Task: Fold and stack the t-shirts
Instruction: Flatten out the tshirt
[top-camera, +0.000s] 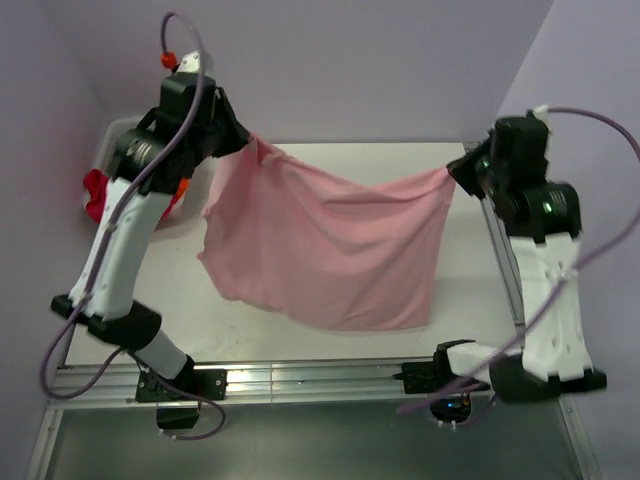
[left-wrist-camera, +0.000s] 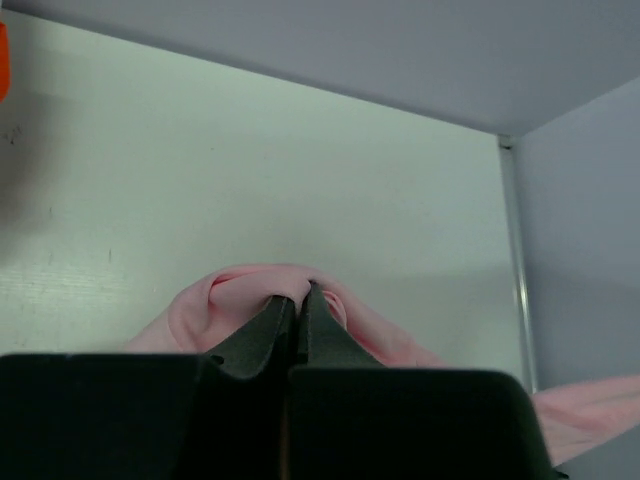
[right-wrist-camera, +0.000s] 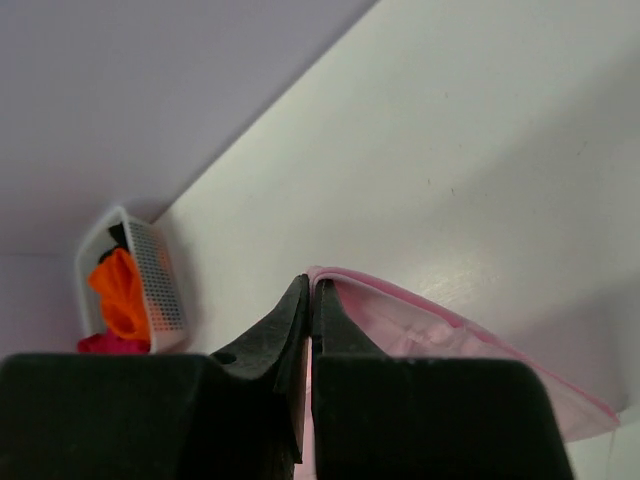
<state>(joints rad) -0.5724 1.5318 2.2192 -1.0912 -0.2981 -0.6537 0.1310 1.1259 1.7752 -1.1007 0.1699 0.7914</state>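
Top external: pink t-shirt (top-camera: 330, 245), hung spread above bench (top-camera: 250, 335), long axis running side to side; jaws of left arm (top-camera: 125, 235) and right arm (top-camera: 550, 290) each clamped on one upper corner.

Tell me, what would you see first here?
A light pink cloth t-shirt hangs stretched over the white table, pinched at one end by the left gripper and at the other by the right gripper. In the far left corner, a white mesh basket holds orange cloth and crimson cloth.
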